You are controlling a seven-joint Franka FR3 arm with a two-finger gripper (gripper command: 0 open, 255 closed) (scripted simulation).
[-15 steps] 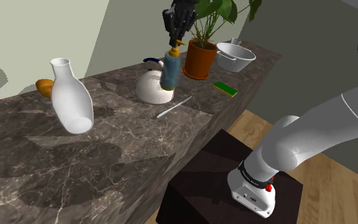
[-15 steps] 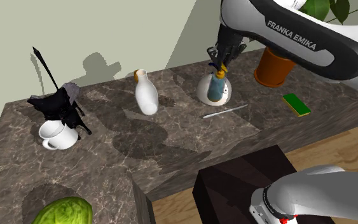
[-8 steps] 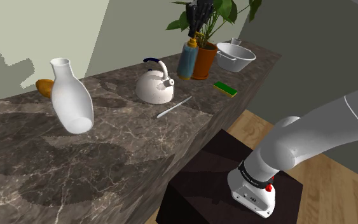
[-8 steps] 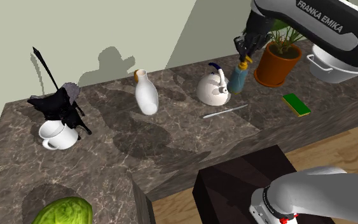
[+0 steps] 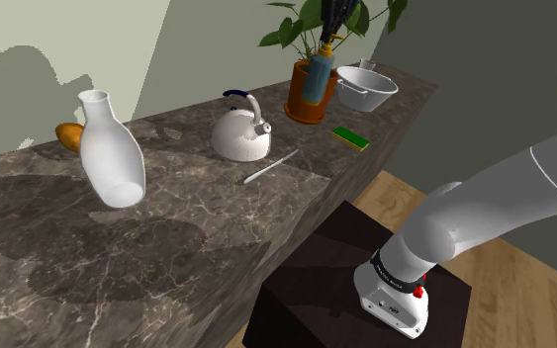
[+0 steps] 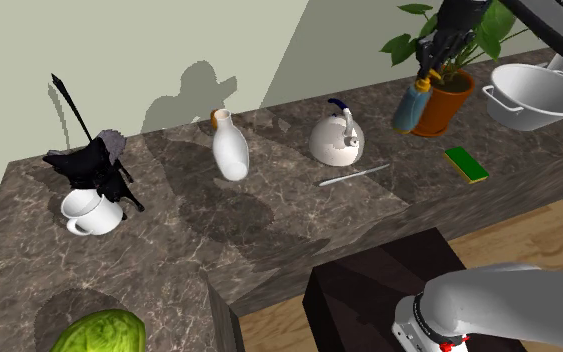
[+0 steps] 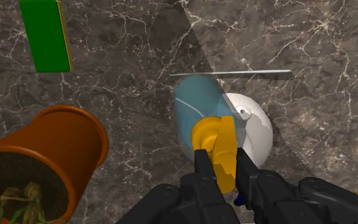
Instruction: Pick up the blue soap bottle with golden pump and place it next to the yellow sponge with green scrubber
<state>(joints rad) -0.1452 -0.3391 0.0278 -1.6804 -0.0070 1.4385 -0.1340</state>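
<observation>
Bottle gripped, top centre of the shoulder view.
The gripper clamps its golden pump; body pale blue, see-through, before the orange pot; sponge just lower right.

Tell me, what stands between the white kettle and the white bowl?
An orange plant pot, seen in the second exterior view between kettle and bowl. The gripper holds the blue soap bottle up near it.

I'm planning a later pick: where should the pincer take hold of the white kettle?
By its arched handle, coming straight down from above. The kettle stands upright, its round body looks too wide and smooth, and the thin handle arcs clear over the top.
</observation>
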